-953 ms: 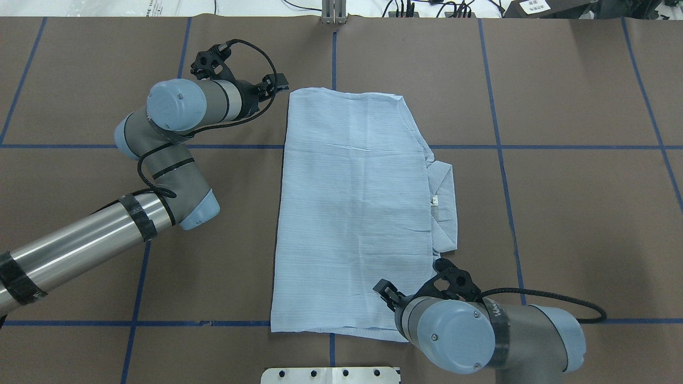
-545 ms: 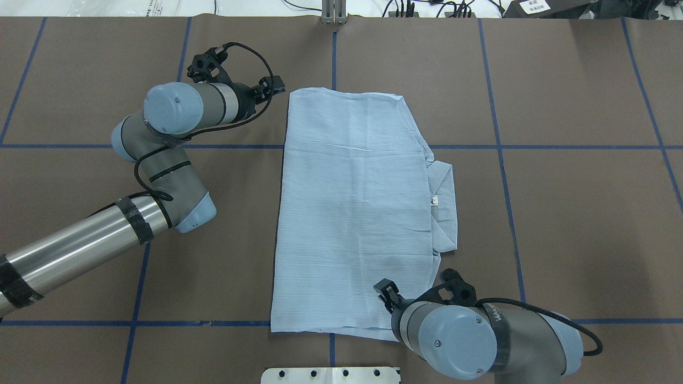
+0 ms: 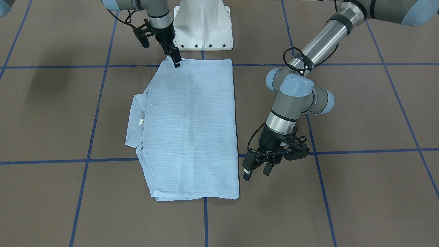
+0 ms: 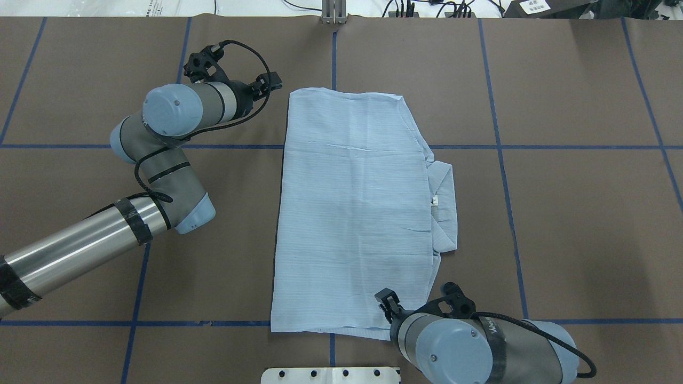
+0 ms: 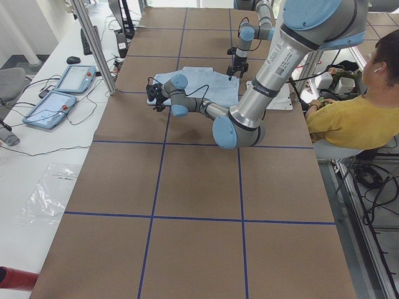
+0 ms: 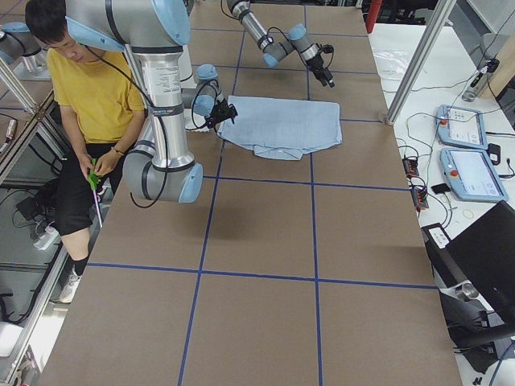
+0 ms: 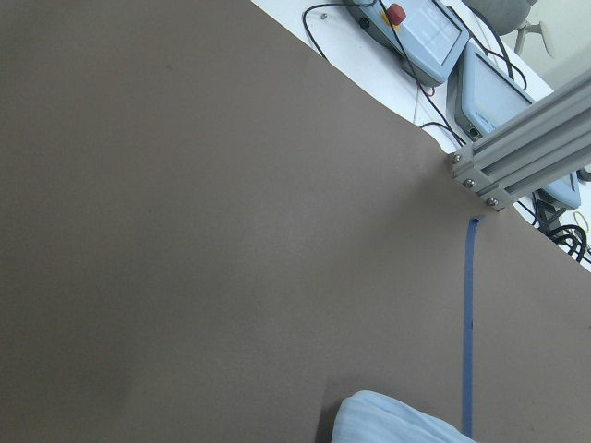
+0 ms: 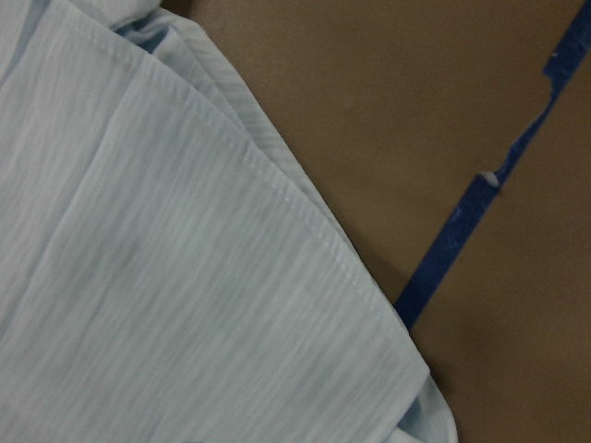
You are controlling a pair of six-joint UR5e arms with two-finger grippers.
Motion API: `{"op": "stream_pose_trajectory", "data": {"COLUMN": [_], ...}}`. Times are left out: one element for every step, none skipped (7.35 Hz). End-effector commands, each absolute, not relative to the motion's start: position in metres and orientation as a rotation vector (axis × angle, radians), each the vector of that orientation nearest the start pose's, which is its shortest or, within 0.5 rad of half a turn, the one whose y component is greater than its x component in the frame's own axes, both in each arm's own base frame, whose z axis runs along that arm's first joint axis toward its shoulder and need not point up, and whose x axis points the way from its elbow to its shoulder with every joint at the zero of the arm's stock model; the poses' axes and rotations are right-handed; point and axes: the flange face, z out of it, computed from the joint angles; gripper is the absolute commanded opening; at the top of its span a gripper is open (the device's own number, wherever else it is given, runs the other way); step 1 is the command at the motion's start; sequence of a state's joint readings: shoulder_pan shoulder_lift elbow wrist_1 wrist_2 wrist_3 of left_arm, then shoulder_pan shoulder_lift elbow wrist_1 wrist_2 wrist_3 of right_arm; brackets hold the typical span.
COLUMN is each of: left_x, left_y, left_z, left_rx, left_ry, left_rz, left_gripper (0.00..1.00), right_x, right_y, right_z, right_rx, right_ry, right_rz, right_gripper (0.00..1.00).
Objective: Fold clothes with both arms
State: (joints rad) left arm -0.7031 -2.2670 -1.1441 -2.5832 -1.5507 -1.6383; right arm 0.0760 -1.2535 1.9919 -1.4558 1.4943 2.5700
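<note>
Pale blue shirt lay flat mid-frame overhead; the left gripper, jaws spread, hung off its upper-left corner, the right gripper, jaws also spread, at its lower-right corner, so both likely needed low, matched pinches.

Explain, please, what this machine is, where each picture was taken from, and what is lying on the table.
The machine is a silver-grey jointed left arm and right arm on a white pedestal, each ending in a black two-finger gripper. One camera looks down from behind the robot, one faces it across the table, two watch from the table's ends, and one rides on each wrist. On the brown table with blue tape lines lies a light blue striped shirt, folded flat, collar poking out sideways. The left gripper hangs open beside one far corner, holding nothing. The right gripper is at a near corner; it is open and grips no cloth.
</note>
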Motion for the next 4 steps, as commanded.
{"op": "stream_pose_trajectory", "data": {"left_x": [0.5023,0.5033,0.5025,0.5033], "left_y": [-0.6049,-0.6040,-0.6049,-0.6040], "left_z": [0.3167,0.3167,0.3169,0.3167], "left_rx": [0.432,0.430,0.431,0.430], "left_ry": [1.239,1.240,1.238,1.240], "left_rz": [-0.677,-0.675,-0.677,-0.675], "left_gripper": [1.00,1.00,1.00,1.00], "right_x": [-0.5546,-0.5567,-0.5565,-0.5567], "right_y": [-0.1827,-0.1833,-0.1835,-0.1835], "right_z": [0.2987,0.3012,0.3020,0.3036], "right_rx": [-0.327,-0.320,-0.319,-0.325], "right_ry": [-0.826,-0.822,-0.821,-0.817], "right_rz": [1.069,1.073,1.075,1.093], "right_gripper": [0.93,0.92,0.85,0.47]}}
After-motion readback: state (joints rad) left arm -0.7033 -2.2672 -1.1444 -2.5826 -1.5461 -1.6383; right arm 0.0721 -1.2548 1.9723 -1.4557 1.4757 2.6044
